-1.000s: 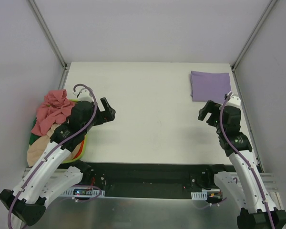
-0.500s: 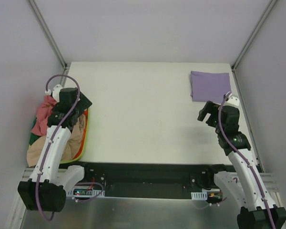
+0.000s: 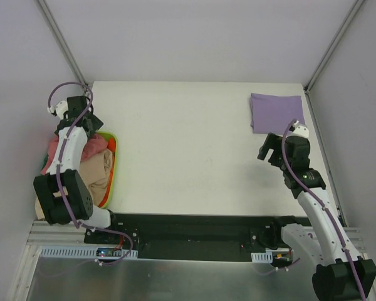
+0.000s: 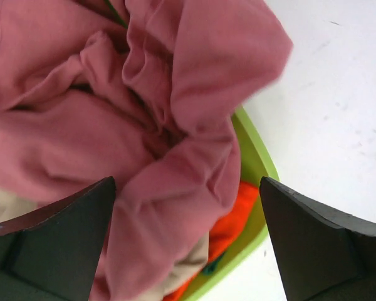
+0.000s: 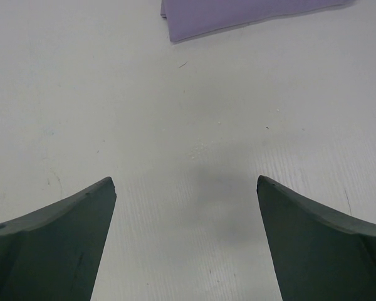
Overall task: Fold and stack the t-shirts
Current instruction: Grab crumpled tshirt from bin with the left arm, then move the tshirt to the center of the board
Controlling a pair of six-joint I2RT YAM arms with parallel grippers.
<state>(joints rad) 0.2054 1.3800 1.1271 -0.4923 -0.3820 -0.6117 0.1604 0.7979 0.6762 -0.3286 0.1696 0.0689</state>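
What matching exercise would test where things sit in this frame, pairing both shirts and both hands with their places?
Things:
1. purple folded t-shirt
2. pink t-shirt
3. left hand
4. right hand

Places:
A. open, above the green basket
B. flat at the table's far right corner
C. crumpled on top of the basket's pile
D. open, over bare table

Pairs: 1-B, 2-C, 3-A, 4-D.

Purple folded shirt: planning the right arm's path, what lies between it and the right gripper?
Only bare white table separates the right gripper from the purple folded shirt; the right wrist view shows it.
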